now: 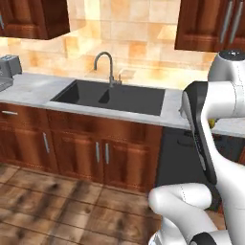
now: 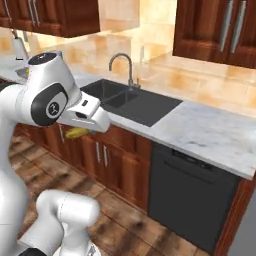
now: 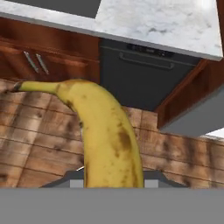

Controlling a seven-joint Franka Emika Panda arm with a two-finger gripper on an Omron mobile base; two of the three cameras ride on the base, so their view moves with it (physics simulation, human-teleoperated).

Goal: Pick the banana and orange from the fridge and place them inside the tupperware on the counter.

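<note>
Gripper is clamped on the banana; the fruit's long axis runs straight out from the jaws, stem end farthest. In the right base view the banana hangs under the hand, in front of the cabinets and below the counter. Beyond: sink, then dishwasher. Container's bearing from the gripper can't be told.

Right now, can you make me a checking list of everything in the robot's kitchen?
Surface: marble counter with a dark sink and faucet.
Job's things: banana held over the wooden floor.
Clutter: toaster at the counter's far left.
End effector: shut on the banana, which sticks out below the hand.
Cables: nothing seen.
Surroundings: dark dishwasher, reddish-brown cabinets, tiled wall.
</note>
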